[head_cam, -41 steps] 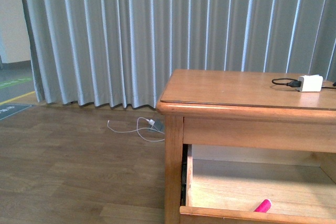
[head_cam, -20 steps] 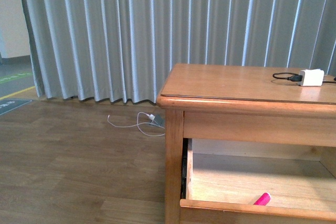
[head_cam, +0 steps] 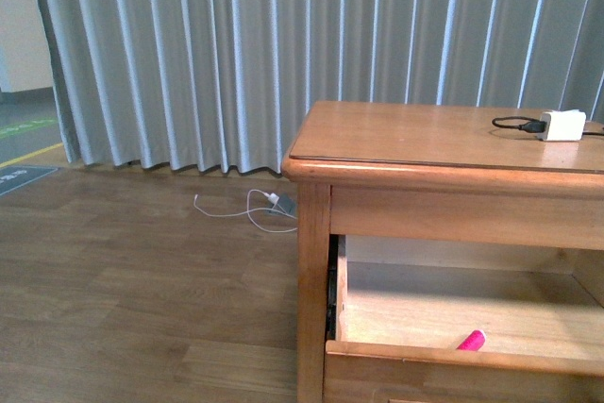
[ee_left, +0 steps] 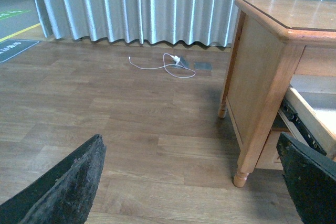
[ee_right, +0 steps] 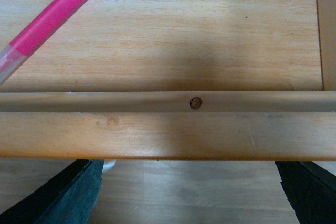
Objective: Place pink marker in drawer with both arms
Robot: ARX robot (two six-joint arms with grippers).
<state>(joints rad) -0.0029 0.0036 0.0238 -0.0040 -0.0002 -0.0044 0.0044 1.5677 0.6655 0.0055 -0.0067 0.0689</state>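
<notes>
Pink marker point(head_cam: 472, 340) lies flat on the pale wood floor of the drawer point(head_cam: 453, 358), near the front rail, angled diagonally; only its pink tip shows over the rail in front view. Right wrist view: bright pink barrel point(ee_right: 50, 18) with a paler, translucent end. Drawer is honey-brown and pulled open under the tabletop.

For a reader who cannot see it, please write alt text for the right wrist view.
The pink marker lies slanted on the pale wooden floor of the open drawer, just behind the drawer's front board, which runs across the picture. The two dark fingertips of the right gripper show wide apart, holding nothing.
</notes>
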